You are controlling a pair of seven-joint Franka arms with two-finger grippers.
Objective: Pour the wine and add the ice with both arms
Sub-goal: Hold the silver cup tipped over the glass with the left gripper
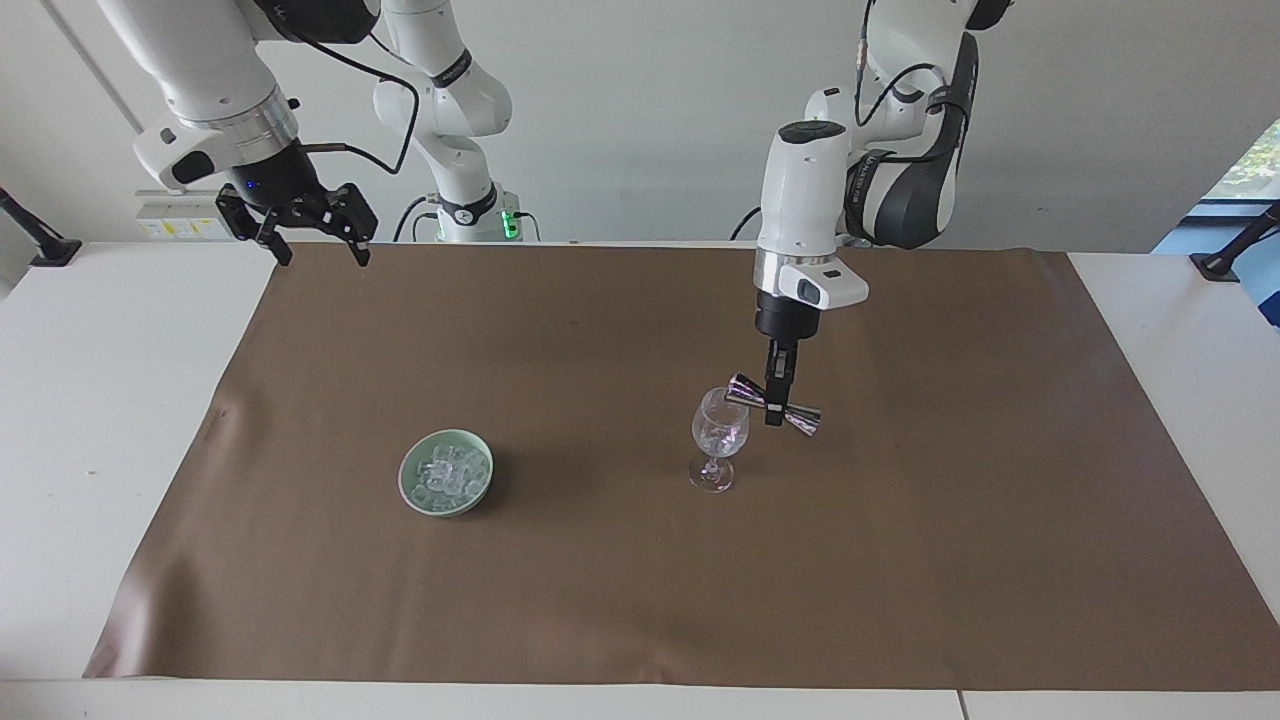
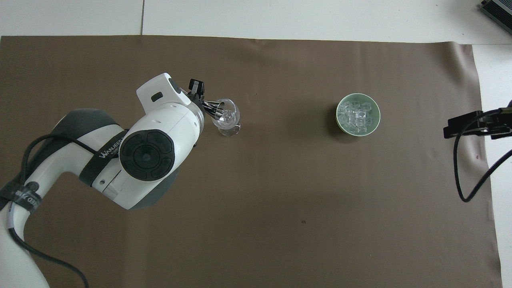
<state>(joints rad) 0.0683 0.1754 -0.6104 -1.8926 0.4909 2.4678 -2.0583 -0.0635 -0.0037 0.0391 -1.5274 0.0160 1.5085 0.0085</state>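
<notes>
My left gripper is shut on the dark metallic jigger, held sideways with one end over the rim of the clear stemmed glass. In the overhead view the jigger sticks out from under the left wrist, over the glass. No liquid shows. The ice cubes lie in a pale green bowl, toward the right arm's end of the table; both also show in the overhead view, the ice and the bowl. My right gripper is open and empty, waiting high over the mat's corner near its base.
A brown mat covers the white table. The right arm's black cable hangs over the mat's edge at the right arm's end.
</notes>
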